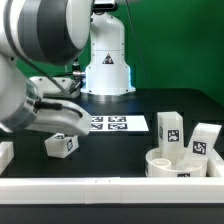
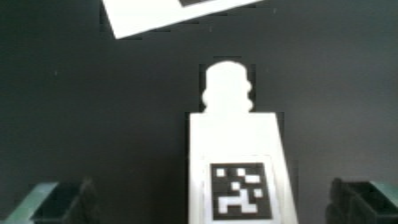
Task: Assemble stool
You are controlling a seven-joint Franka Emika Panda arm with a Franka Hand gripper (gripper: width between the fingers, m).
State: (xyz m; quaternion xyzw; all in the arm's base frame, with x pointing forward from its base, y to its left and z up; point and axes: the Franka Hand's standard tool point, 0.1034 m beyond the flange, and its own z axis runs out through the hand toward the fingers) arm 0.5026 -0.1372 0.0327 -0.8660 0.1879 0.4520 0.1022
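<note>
A white stool leg [image 2: 235, 140] with a rounded peg at one end and a square tag lies on the black table. In the wrist view it sits between my open gripper's [image 2: 210, 202] two dark fingers [image 2: 54, 200], with a gap on each side. In the exterior view the gripper [image 1: 60, 130] hovers just above this leg [image 1: 62, 145] at the lower left. Two more legs [image 1: 168, 127] [image 1: 203, 140] stand upright at the exterior view's right. The round seat [image 1: 183, 166] sits under them.
The marker board [image 1: 115, 124] lies mid-table beyond the leg, and its corner shows in the wrist view [image 2: 178, 12]. A long white border bar [image 1: 100, 186] runs along the front edge. The robot base [image 1: 106, 60] stands behind.
</note>
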